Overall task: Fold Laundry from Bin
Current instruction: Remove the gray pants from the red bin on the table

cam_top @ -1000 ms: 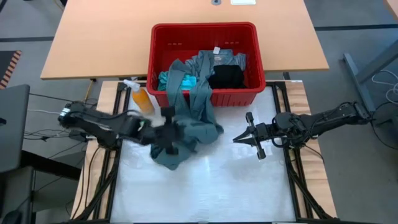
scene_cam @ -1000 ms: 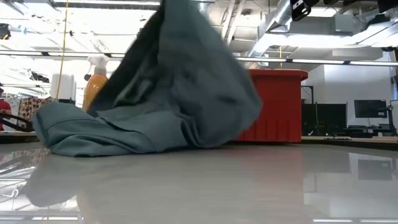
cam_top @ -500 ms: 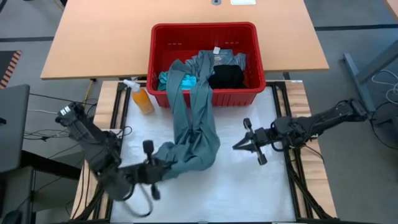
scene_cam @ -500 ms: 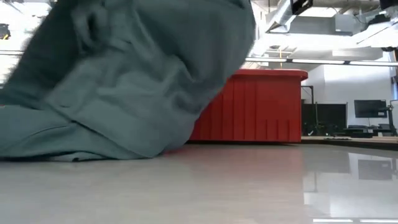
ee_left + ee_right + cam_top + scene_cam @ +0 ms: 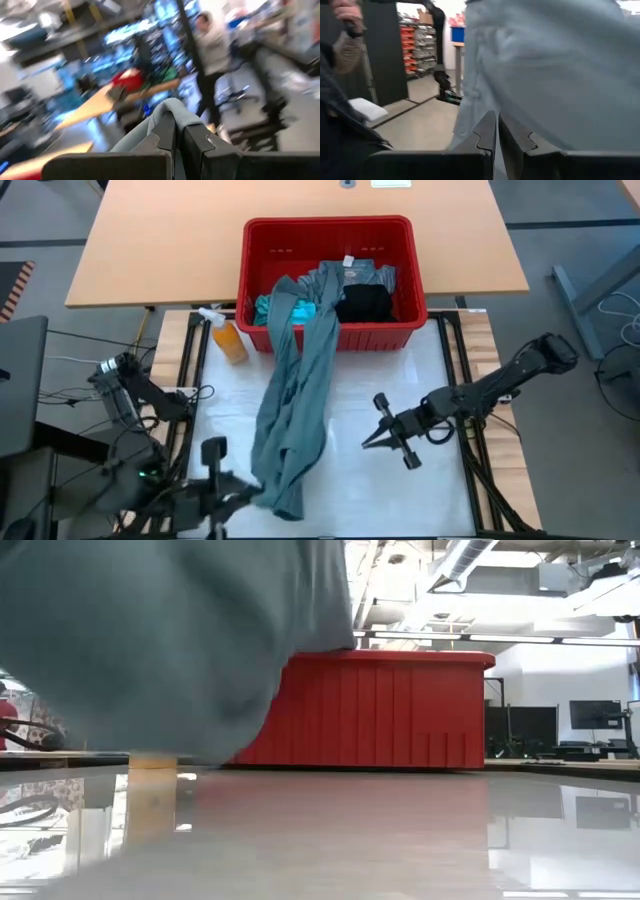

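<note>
A grey-green garment [image 5: 295,400] of the laundry runs as a long strip from the red bin [image 5: 250,270] toward the table's near edge. Its far end lies over the bin's front rim [image 5: 320,325]. My left gripper [image 5: 243,492] is shut on its near end, by the near-left corner. In the low view the garment [image 5: 150,640] hangs close in front, with the bin [image 5: 400,710] behind. Turquoise [image 5: 268,306] and black [image 5: 362,302] pieces lie in the bin. My right gripper [image 5: 366,443] is slightly open, to the right of the strip and apart from it. My left gripper pinches a raised fold of the garment's near end [image 5: 172,107] between its two fingers. The fingers lie about level and come from the table's left. The near end is held up off the table, and the cloth runs drawn out from there to the bin's rim.
An orange spray bottle [image 5: 228,338] stands at the bin's left front corner. A wooden table [image 5: 160,240] lies beyond the bin. A person [image 5: 210,45] stands in the room behind, and a hand [image 5: 345,15] shows in the right wrist view. Bare white tabletop [image 5: 400,500] lies near right.
My left gripper has swung toward the table's near edge and a little left, rising and turning level. It has drawn the bunched garment out into a long strip. The garment's far end has stayed on the bin's rim. My right gripper has moved toward the near edge and the garment.
</note>
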`<state>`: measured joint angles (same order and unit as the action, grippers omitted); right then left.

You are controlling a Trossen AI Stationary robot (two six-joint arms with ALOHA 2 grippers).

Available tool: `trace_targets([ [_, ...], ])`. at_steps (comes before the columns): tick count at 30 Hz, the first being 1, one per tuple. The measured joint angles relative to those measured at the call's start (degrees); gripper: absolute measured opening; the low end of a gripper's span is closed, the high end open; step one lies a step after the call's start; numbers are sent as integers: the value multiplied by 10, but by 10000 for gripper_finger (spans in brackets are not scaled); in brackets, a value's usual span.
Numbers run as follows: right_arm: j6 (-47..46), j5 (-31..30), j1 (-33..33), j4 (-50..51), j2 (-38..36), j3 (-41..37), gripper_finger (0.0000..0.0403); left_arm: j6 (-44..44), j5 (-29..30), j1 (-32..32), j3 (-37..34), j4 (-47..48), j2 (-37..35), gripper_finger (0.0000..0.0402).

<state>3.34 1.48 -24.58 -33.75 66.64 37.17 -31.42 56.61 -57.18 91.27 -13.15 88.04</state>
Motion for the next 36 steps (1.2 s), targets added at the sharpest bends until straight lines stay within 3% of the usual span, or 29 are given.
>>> trace_targets([
  [3,24,0,-23,3,42,30,48,-38,-50,-16,52,5,22,0],
  [7,45,0,-39,15,94,62,48,-89,-61,-32,87,8,51,0],
  [12,47,-18,-43,65,114,87,48,-83,29,-28,87,23,65,0],
  [14,62,-57,-42,71,113,88,48,-70,59,-24,87,26,68,0],
  [18,105,-208,-17,42,106,87,46,-11,62,-24,87,80,68,0],
  [20,108,-230,20,5,104,88,41,16,51,-26,87,111,68,0],
  [26,51,-146,163,-47,112,88,17,95,30,-29,87,201,68,0],
  [30,-12,-59,257,-50,176,96,15,89,37,-25,87,215,68,0],
  [36,-16,-1,298,-23,287,155,20,55,41,-25,87,203,68,0],
])
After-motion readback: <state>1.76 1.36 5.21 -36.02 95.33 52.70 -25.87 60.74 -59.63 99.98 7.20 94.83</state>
